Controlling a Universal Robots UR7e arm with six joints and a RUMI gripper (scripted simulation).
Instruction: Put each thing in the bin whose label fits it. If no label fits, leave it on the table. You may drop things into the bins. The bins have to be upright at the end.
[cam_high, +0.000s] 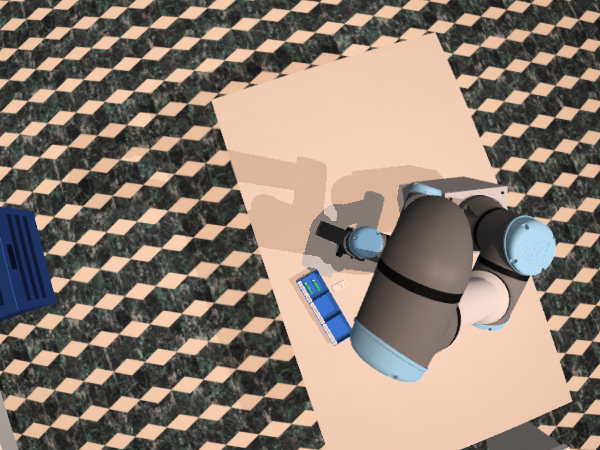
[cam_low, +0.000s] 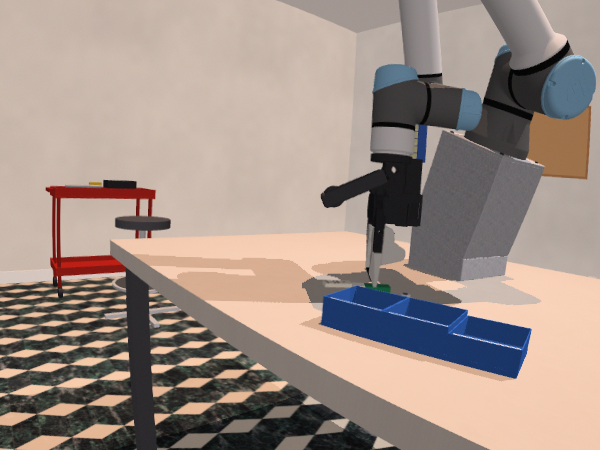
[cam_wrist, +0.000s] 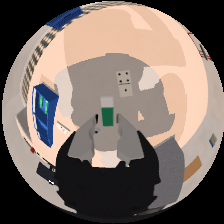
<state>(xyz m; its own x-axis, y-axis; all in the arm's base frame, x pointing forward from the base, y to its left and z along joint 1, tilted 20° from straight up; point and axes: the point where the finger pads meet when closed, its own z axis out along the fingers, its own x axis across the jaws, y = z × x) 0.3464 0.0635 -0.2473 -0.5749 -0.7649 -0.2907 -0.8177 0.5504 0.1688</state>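
My gripper (cam_low: 372, 283) (cam_wrist: 107, 114) points down with its fingers apart. It is open, with its tips low on either side of a small green block with a pale grey end (cam_low: 381, 288) (cam_wrist: 107, 116). A gap shows beside the block in the wrist view. A white domino with black dots (cam_low: 338, 284) (cam_wrist: 124, 83) lies beyond the block. A white piece with dark marks (cam_high: 339, 286) (cam_wrist: 63, 128) lies beside the bins. The upright blue three-part bin row (cam_high: 326, 306) (cam_low: 390, 336) (cam_wrist: 49, 123) holds two green sticks (cam_high: 308, 287) (cam_wrist: 45, 106) in one end compartment. Its labels are unreadable.
A small grey round thing (cam_low: 406, 294) (cam_wrist: 97, 131) lies near one fingertip. The arm's grey pedestal (cam_low: 465, 220) (cam_wrist: 171, 167) stands at the table's far side. A red cart (cam_low: 102, 192) and a stool (cam_low: 142, 223) stand off the table.
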